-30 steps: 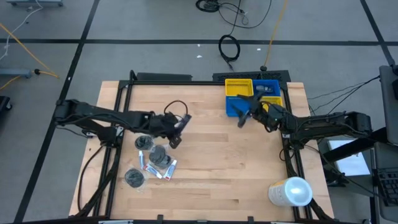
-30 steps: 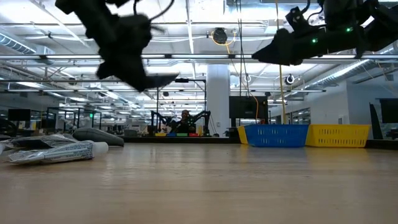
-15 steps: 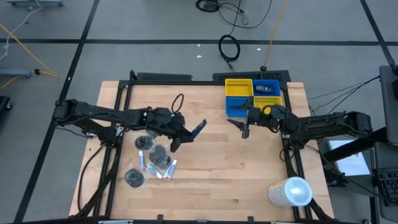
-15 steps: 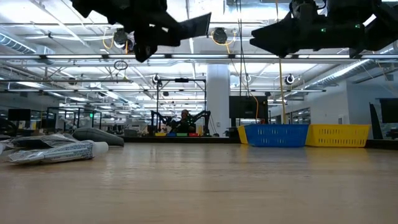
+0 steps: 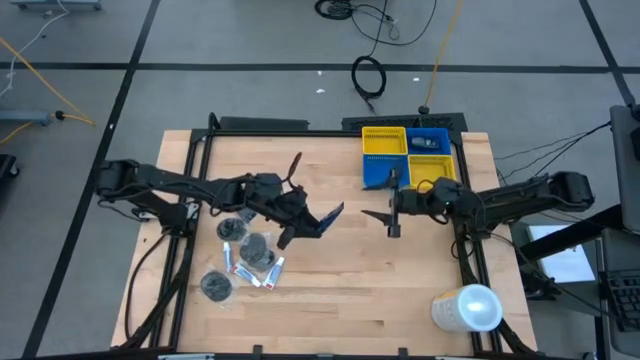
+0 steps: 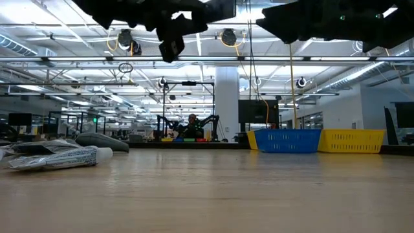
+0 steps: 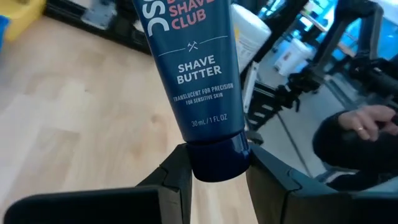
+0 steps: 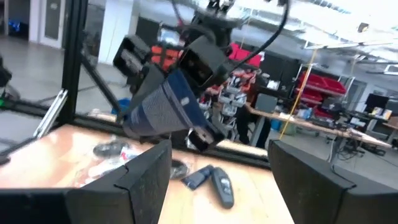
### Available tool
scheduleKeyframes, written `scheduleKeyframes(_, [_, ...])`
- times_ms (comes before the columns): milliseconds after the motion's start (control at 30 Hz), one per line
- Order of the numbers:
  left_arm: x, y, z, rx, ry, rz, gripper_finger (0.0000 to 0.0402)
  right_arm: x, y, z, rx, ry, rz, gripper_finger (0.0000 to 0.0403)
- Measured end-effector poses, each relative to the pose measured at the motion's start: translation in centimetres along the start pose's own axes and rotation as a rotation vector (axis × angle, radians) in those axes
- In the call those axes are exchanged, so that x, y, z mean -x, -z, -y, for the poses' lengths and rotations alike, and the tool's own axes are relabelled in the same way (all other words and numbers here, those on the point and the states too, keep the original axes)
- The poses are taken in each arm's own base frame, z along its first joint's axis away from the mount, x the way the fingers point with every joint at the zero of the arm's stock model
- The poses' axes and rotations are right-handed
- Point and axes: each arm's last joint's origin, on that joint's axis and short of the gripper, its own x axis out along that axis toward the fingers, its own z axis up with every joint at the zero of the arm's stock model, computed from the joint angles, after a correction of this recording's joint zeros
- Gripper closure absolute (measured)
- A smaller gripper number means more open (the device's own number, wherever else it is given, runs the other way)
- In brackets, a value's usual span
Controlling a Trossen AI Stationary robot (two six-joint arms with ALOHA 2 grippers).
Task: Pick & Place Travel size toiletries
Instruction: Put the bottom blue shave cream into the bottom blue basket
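left hand clamped on the cap end of a blue shave butter tube, lifted mid-tabletop and aimed right, likely for a handover; right hand spread wide, facing it just apart; remaining toiletries clustered near left

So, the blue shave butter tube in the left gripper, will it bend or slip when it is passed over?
The shave butter tube looks soft-walled, so it may flex. The left gripper grips only its hard round cap, which could slip or pivot. Small, so probably light.
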Motion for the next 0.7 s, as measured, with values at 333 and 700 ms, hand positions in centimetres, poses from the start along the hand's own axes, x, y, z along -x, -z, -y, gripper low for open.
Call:
scheduleKeyframes(333, [-0.7, 0.4, -0.3, 0.019, 0.029, -0.016, 0.0299, -3.0, 0.0, -0.9, 0.012, -0.048, -0.030, 0.0151])
scheduleKeyframes(700, [-0.8, 0.6, -0.2, 0.014, 0.041, -0.033, 0.0299, -5.2, 0.2, -1.1, 0.006, -0.109, -0.035, 0.0204])
